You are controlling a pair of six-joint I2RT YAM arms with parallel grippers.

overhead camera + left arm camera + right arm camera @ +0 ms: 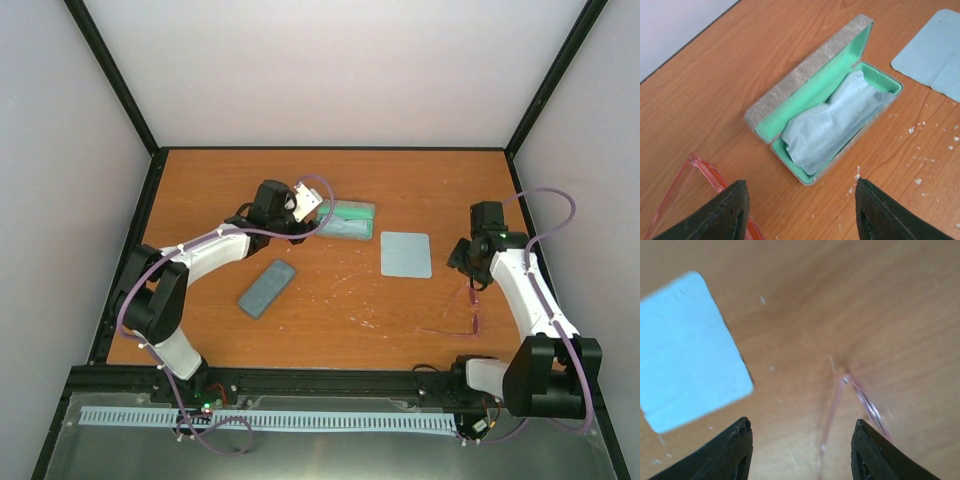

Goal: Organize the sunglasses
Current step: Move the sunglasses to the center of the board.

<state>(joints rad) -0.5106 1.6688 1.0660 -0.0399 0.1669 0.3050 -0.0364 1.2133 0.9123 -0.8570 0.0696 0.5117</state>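
Wooden table (200, 190): left gripper (800, 195) spread, empty, by open case (345, 218) holding folded cloth (835, 125), upper centre. Right gripper (800, 432) spread, empty, mid-right. Flat cloth (406, 254) centre, closed case (266, 288) centre-left. Pink sunglasses (472, 310) on table, lower right, under right gripper.

No lettering, brand, number or sign can be read in any of the three views. The open grey speckled hard case with mint-green lining (805, 80) shows only a mottled pattern on its shell - no logo. The pale blue square cloth (935, 50) beside it is plain. The closed blue-grey oblong case (267, 288) is too small in the top view to tell whether it carries a mark. The thin red-pink see-through sunglasses frame (862, 400) is blurred in the right wrist view - any stamp on its arms, perhaps there, cannot be made out.
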